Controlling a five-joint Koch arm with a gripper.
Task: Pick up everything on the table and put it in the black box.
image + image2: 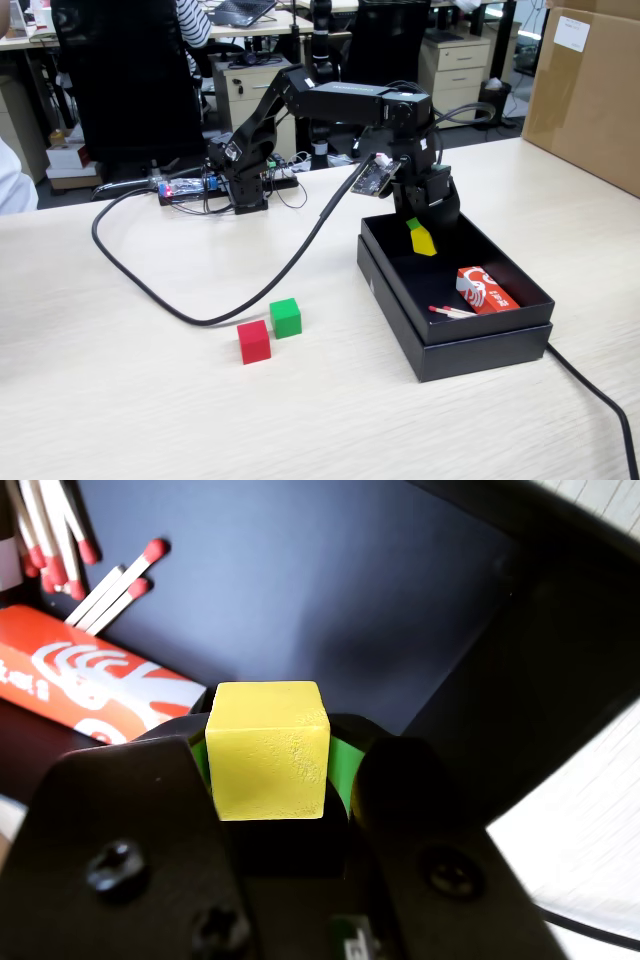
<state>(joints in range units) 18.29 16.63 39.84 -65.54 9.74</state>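
The gripper is clamped on the yellow cube, holding it above the far left part of the black box, which sits on the right side of the table in the fixed view. Inside the box lie a red-and-white packet toward the right and matchsticks just left of it at the near wall. The green cube and the red cube rest on the table left of the box, just beside each other, the red one nearer.
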